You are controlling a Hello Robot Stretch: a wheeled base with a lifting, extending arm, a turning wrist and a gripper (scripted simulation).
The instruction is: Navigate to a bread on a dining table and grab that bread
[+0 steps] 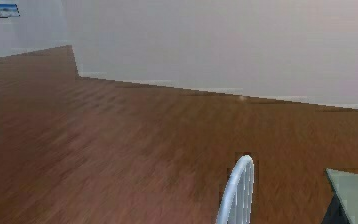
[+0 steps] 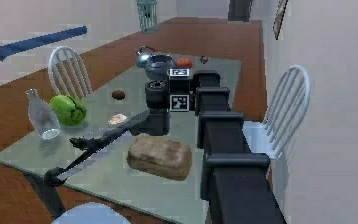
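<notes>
Bread [image 2: 159, 155] lies on the table [image 2: 107, 178], just beside the dark arm [image 2: 227, 150]; whether the fingers [image 2: 107, 135] hold anything, I cannot tell.

This is a home dining room, with white spindle-backed chairs [image 2: 67, 68] around a pale glass-topped surface [image 2: 32, 150] on a brown wood-plank floor [image 1: 107, 140].
</notes>
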